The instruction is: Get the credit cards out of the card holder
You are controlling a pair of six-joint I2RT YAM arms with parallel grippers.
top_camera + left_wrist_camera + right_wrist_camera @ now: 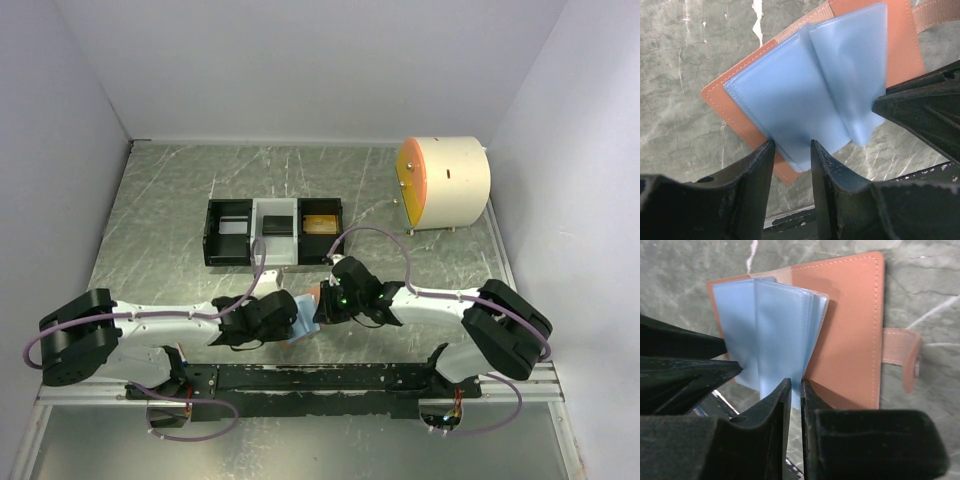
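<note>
**Inspector:** Grippers, count and state?

**Assistant:** Two. The right gripper [795, 385] is nearly closed, pinching the near edge of one pale blue pocket panel [775, 330] of the card holder [850, 325]. The left gripper [792, 144] straddles the panels' near corner. Whether it is clamped, I cannot tell.

**Inspector:** Holder's position?

**Assistant:** One, lying open on the table [160, 220] between both grippers. Its tab [902, 357] is at 3 o'clock in the right wrist view.

**Inspector:** Containers?

**Assistant:** One three-compartment tray [212, 240] at the holder's 12 o'clock, with a pale flat item [233, 224] on the left, a dark flat item [276, 228] in the middle and a tan item [319, 224] on the right. One cream drum [455, 180] at 2 o'clock, contents hidden.
</note>
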